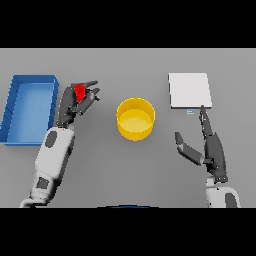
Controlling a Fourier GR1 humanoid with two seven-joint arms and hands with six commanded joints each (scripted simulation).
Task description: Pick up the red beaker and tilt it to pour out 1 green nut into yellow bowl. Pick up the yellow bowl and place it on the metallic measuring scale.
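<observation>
Head view: the left hand is curled round the red beaker, which sits toward the worktop's left side, just beside the blue tray that runs along the left edge. Only a small patch of red shows between the dark fingers, so whether the beaker is lifted or tilted cannot be told, and no green nut can be made out. The yellow bowl stands upright near the middle of the worktop, apart from both hands and apparently empty. The metallic measuring scale lies toward the far right, flat and bare. The right hand rests near the right edge with fingers straight, one fingertip reaching up to the near edge of the scale, holding nothing.

The beaker looks small, stiff and light; a hold round its side wall should leave the mouth free for pouring. The bowl looks rigid and smooth, likely best pinched at the rim.
</observation>
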